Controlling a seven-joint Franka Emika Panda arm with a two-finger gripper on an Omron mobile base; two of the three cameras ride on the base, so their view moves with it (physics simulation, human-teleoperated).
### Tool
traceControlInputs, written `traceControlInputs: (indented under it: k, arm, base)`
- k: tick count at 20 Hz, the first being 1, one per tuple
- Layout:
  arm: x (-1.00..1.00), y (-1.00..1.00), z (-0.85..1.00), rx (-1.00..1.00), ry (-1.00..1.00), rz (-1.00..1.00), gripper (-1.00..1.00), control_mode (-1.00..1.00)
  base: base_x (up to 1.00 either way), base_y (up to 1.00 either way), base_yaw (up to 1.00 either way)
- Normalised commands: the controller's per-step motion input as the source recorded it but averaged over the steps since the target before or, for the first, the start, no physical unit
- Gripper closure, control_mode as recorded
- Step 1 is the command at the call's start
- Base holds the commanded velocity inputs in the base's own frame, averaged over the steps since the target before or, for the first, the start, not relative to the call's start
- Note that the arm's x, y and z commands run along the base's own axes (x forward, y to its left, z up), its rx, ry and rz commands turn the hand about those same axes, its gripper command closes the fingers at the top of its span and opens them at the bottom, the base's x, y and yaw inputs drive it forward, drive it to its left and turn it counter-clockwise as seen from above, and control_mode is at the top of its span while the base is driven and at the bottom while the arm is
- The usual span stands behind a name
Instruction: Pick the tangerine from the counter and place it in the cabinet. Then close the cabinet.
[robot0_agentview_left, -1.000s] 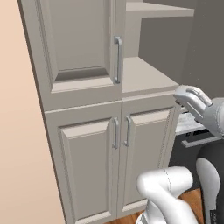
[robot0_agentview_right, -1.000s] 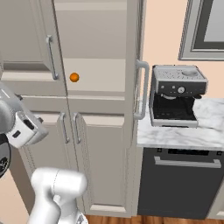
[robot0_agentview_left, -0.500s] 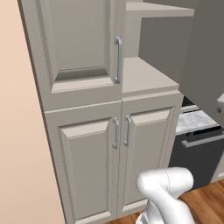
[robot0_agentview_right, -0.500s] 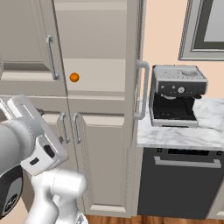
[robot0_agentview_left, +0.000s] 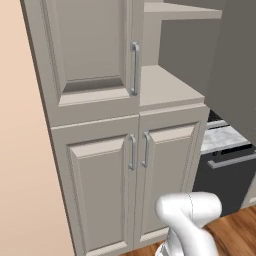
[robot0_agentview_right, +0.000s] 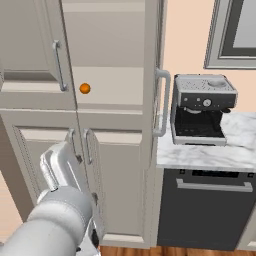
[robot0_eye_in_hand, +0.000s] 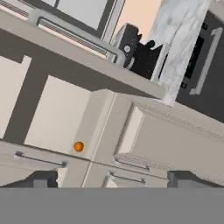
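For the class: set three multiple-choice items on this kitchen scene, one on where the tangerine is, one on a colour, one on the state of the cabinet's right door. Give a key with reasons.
1. Where is the tangerine?
A. on the cabinet shelf
B. on the counter
C. in the gripper

2. What colour is the coffee machine?
A. red
B. silver and black
C. beige

3. The upper cabinet's right door is
A. shut
B. open
C. missing

Key: 1 A, it sits alone on the beige shelf. 2 B, silver top over a black body. 3 B, it stands edge-on, showing the shelf.

Matt beige cabinet (robot0_agentview_right: 107, 75), marbled stone counter (robot0_agentview_right: 210, 155)
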Motion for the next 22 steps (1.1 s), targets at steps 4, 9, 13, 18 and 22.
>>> traceControlInputs:
  k: [4,9,13,18,22]
  arm:
    - [-0.30,-0.62,-0.54,0.33,-0.31,-0.03,-1.00,-1.00]
    - [0.08,-0.70,-0.59,0.38,-0.31,0.00,-1.00,-1.00]
    - [0.50,-0.74,-0.35,0.39,-0.21,0.01,-1.00,-1.00]
    - [0.83,-0.61,-0.27,0.35,-0.09,0.01,-1.00,-1.00]
    - [0.86,-0.50,-0.32,0.31,-0.03,0.00,-1.00,-1.00]
  base:
    - [0.00,0.00,0.00]
    - [0.00,0.00,0.00]
    - [0.00,0.00,0.00]
    - [0.00,0.00,0.00]
    - [0.00,0.00,0.00]
